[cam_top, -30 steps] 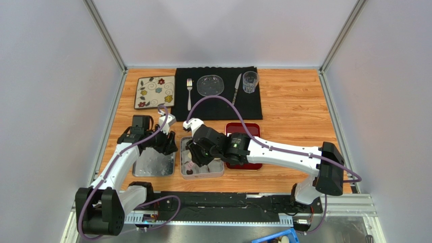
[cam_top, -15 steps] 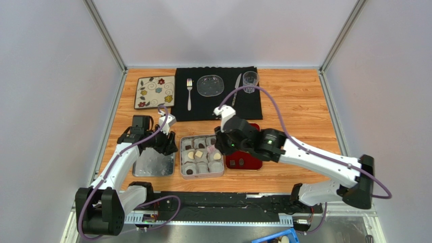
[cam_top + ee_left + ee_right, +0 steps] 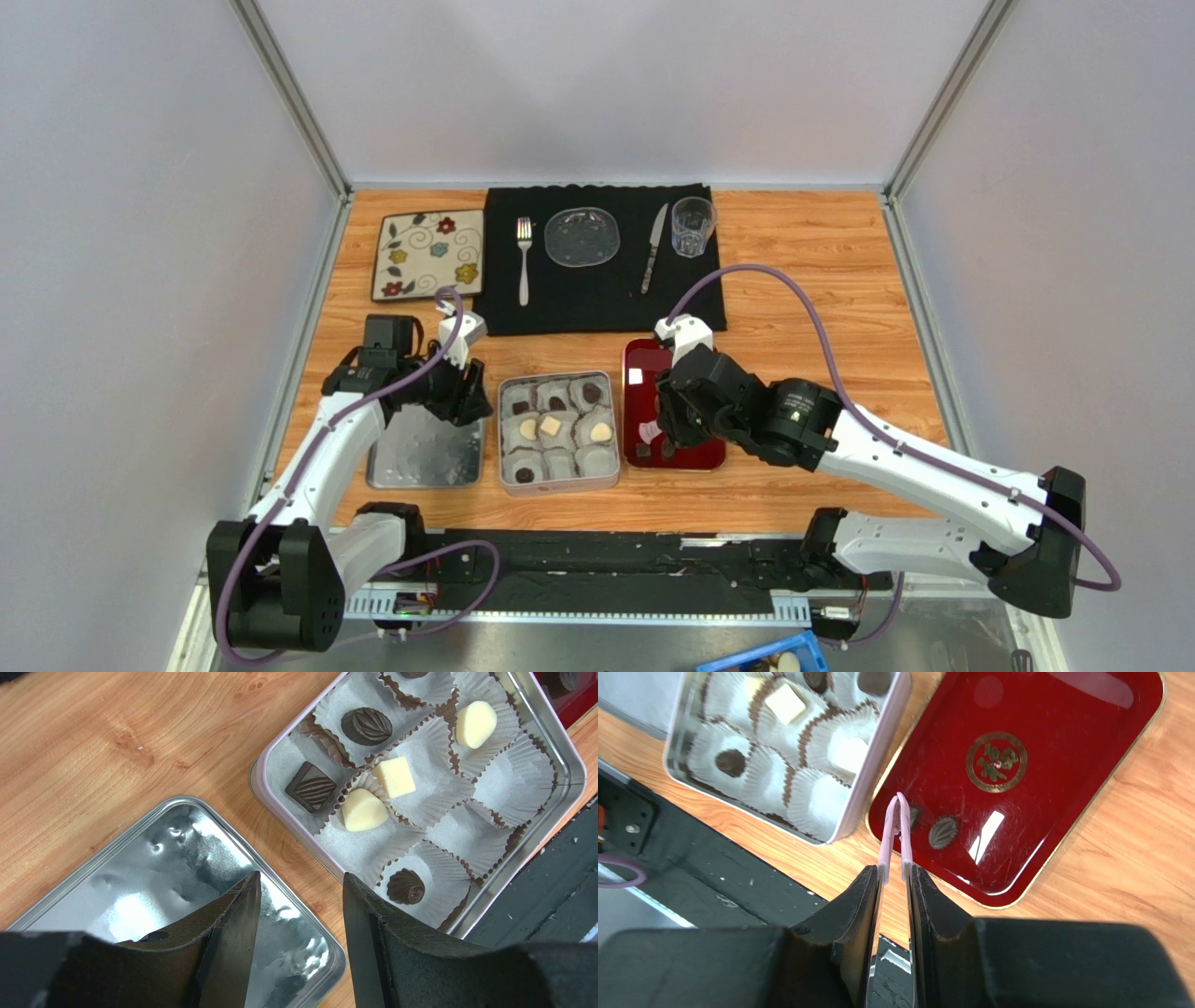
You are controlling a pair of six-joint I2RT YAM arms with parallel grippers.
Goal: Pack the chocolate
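Observation:
The open tin [image 3: 501,434] holds white paper cups, several with a chocolate in them: dark pieces [image 3: 366,724] [image 3: 311,786] [image 3: 406,886] and cream ones [image 3: 394,777] [image 3: 363,809] [image 3: 476,723]. Two dark chocolates [image 3: 943,831] [image 3: 915,815] lie on the red tray [image 3: 1074,756]. My right gripper [image 3: 894,875] is shut on pink tweezers [image 3: 896,833]. Their tips are together and empty, just above the tray beside the left piece. My left gripper [image 3: 300,882] hangs open and empty over the corner of the tin lid [image 3: 161,861].
A black placemat [image 3: 603,287] at the back carries a fork [image 3: 523,259], a glass plate [image 3: 581,235], a knife [image 3: 654,247] and a glass [image 3: 692,224]. A floral plate [image 3: 428,255] lies back left. A black rail [image 3: 617,557] runs along the near edge.
My right arm has swung right, from over the tin to over the red tray, and its jaws have narrowed on the tweezers. The left arm has not moved.

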